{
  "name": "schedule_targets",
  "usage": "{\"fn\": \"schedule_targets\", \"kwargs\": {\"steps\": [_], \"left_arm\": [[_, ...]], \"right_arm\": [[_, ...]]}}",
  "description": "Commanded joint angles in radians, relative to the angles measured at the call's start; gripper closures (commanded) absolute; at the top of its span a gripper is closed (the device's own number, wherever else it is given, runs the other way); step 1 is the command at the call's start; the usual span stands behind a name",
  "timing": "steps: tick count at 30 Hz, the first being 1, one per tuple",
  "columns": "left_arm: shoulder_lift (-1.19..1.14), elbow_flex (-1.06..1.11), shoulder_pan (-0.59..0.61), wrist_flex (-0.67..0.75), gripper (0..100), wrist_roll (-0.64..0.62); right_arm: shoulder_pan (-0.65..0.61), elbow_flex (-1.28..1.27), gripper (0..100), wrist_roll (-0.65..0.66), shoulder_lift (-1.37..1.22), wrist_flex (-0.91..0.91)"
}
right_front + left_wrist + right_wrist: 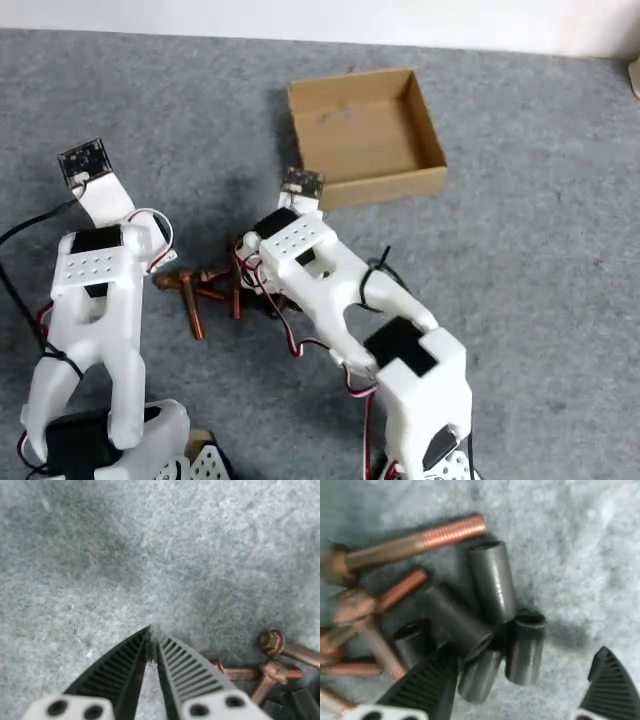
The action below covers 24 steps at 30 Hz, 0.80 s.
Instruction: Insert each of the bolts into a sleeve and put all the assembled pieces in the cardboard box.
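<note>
We find the right claw spread wide, hanging just above a heap of dark grey metal tube sleeves. The copper-coloured threaded bolts lie tangled just beside that heap on the grey felt surface. One short sleeve sits between the open fingers, its long axis running roughly along their reach (so closing should pinch its round flanks, we judge). It touches a neighbouring sleeve on one side. The left claw is pressed together on nothing, over bare felt with the bolts near it. We take the right arm to be the nearer to the sleeves. The brown open cardboard box stands apart beyond the pile and holds no assembled piece yet.
</note>
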<state>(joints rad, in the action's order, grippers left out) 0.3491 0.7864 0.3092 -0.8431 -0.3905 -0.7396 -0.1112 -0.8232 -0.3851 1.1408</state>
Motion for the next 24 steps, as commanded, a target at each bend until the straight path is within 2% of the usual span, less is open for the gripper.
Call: {"fn": "schedule_targets", "kwargs": {"steps": [1, 6, 8, 13, 15, 20, 24], "left_arm": [[0.002, -0.01, -0.013, 0.017, 99, 0.002], [0.002, -0.012, -0.013, 0.017, 99, 0.002], [0.002, -0.012, -0.013, 0.017, 99, 0.002], [0.002, -0.012, -0.013, 0.017, 99, 0.002], [0.004, -0.012, -0.013, 0.017, 99, 0.002], [0.004, -0.012, -0.015, 0.017, 99, 0.002], [0.004, -0.012, -0.015, 0.017, 99, 0.002]], "right_arm": [[0.047, 0.022, 64.6, -0.011, -0.042, -0.001], [0.085, 0.025, 64.6, -0.014, -0.077, 0.001], [0.087, 0.025, 68.7, -0.012, -0.077, 0.001], [0.096, 0.024, 99.8, -0.012, -0.081, -0.002], [0.096, 0.022, 96.7, -0.012, -0.081, 0.002], [0.093, 0.022, 99.4, -0.012, -0.076, 0.005], [0.093, 0.051, 99.4, -0.012, -0.074, 0.084]]}}
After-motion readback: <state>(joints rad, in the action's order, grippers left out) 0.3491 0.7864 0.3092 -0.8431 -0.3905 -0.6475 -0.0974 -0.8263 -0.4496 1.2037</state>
